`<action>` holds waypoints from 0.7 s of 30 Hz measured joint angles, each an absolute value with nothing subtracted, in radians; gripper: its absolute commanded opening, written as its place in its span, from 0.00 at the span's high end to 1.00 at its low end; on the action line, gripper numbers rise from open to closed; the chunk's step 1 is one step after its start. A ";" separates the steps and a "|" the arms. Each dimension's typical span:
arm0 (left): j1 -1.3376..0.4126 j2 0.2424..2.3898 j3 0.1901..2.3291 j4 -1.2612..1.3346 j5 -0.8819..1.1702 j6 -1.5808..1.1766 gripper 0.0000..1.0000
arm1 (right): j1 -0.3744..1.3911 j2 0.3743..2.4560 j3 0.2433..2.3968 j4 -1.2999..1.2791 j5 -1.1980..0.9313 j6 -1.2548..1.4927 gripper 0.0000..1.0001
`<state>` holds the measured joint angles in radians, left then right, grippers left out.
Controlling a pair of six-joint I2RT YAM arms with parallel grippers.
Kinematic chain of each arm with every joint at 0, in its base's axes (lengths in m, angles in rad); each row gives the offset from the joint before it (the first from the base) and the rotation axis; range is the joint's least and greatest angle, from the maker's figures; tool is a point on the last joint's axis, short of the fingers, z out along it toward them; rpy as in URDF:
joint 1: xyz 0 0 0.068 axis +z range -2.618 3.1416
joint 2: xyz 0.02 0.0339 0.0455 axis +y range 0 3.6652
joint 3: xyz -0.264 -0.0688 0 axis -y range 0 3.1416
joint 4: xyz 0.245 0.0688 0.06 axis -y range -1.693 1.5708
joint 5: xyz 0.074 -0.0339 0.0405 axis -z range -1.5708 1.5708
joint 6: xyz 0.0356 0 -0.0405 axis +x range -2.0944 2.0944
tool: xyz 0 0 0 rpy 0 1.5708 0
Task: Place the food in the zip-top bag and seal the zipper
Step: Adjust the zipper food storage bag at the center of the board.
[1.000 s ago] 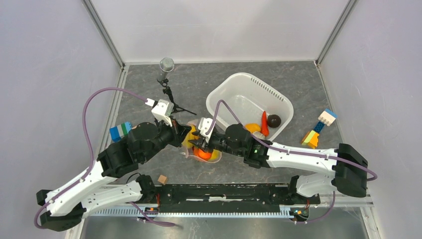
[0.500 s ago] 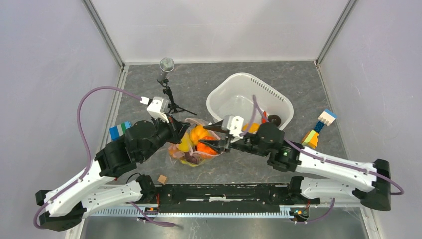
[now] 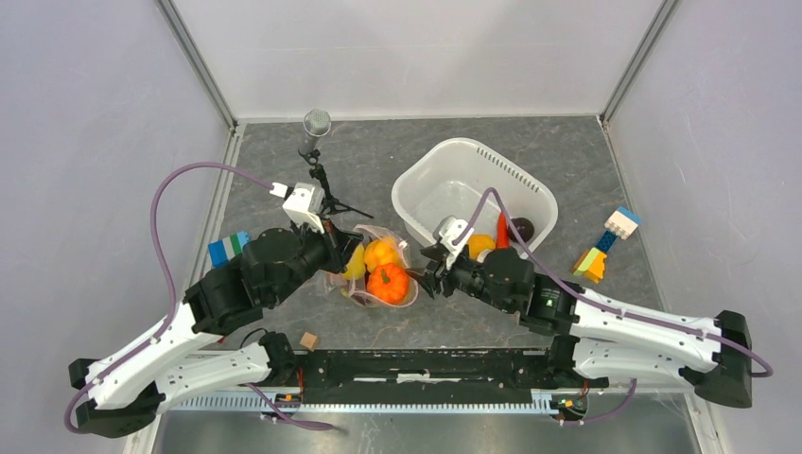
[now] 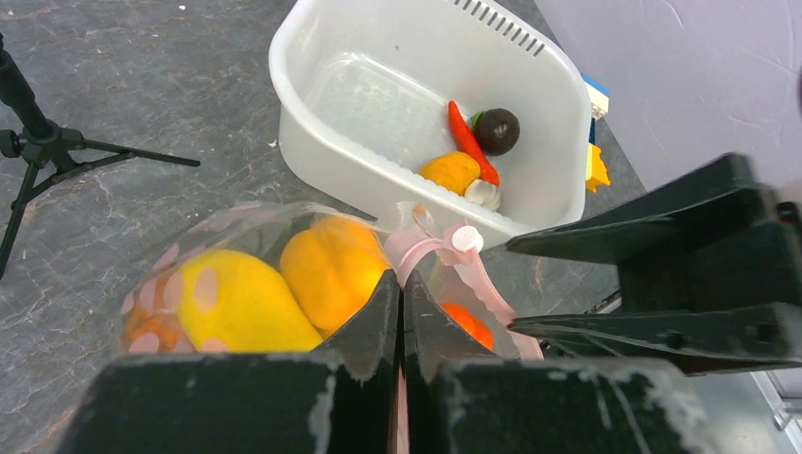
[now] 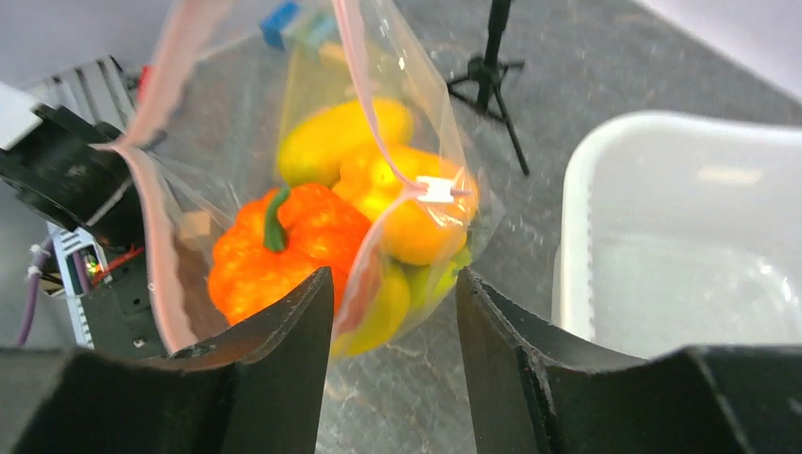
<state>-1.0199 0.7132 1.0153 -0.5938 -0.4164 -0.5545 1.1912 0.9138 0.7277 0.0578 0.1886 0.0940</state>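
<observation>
The bag (image 3: 405, 284) sits near the middle of the counter's (image 3: 274, 161) near edge, just left of the tub (image 3: 416, 175). Its zipper (image 4: 413, 253) is undone and its mouth gapes toward the tub. Food (image 3: 388, 282) already fills much of it, orange and yellow pieces pressed together. A carrot (image 3: 502, 233), a dark ball (image 3: 520, 228) and an orange piece (image 3: 481, 245) lie in the tub's near right corner, so loading looks unfinished and sealing is not yet due. The next move likely calls for the right tool to close on the bag's right edge. The left tool (image 4: 399, 284) is clamped tight on the pink mouth edge. The right tool (image 5: 390, 282) stands partly open and empty, just beside the bag's right side.
</observation>
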 measured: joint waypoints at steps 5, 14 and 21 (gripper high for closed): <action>-1.020 0.713 1.015 -0.593 -0.413 -0.554 0.94 | 1.191 0.986 0.724 0.032 0.215 0.165 0.54; -1.020 0.702 1.014 -0.593 -0.408 -0.554 0.93 | 1.191 1.044 0.743 0.016 0.261 0.211 1.00; -1.019 0.715 1.039 -0.627 -0.409 -0.536 0.72 | 1.191 1.042 0.802 0.002 0.289 0.204 1.00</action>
